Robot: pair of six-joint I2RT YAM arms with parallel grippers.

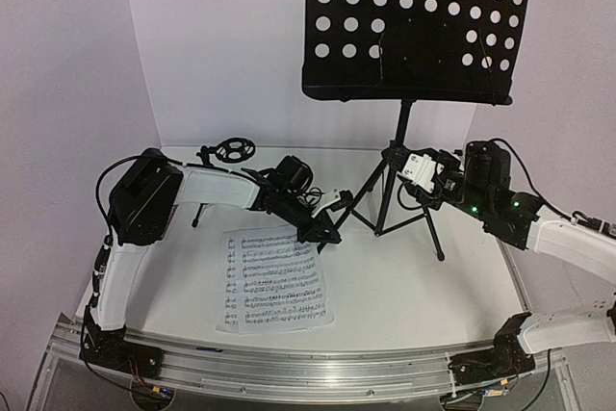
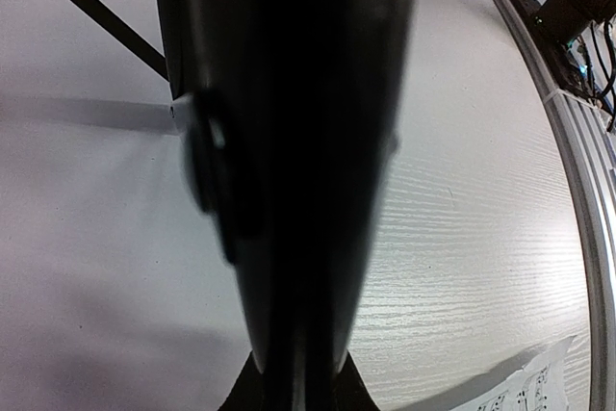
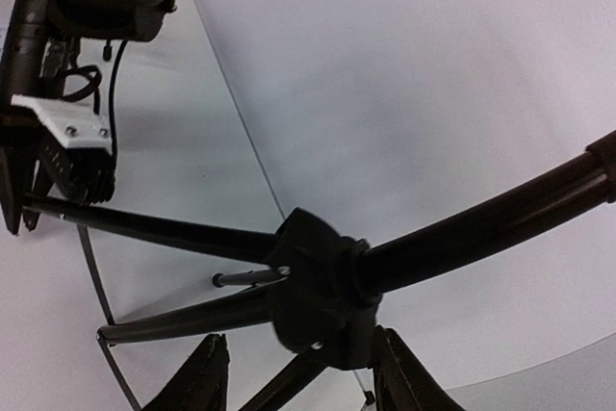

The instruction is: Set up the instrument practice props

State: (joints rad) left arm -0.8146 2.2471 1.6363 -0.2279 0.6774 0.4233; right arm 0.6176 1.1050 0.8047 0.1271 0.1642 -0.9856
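The tall black music stand (image 1: 399, 132) stands at the back with its perforated tray (image 1: 414, 21) up high and bare. My right gripper (image 1: 406, 178) is at its tripod hub (image 3: 322, 286). The jaws stand open on either side of the hub's underside, the right fingertip (image 3: 404, 372) close against it. My left gripper (image 1: 325, 228) is shut on one of the music stand's black legs near its foot, low over the table. One sheet-music page (image 1: 274, 276) lies flat below it. The small mic stand's ring holder (image 1: 234, 149) shows behind the left arm.
White walls close in the back and left sides. The music stand's legs (image 1: 423, 223) spread across the table's middle. A metal rail (image 1: 318, 372) runs along the near edge, with both arm bases on it. A corner of the page (image 2: 525, 392) lies near the left gripper.
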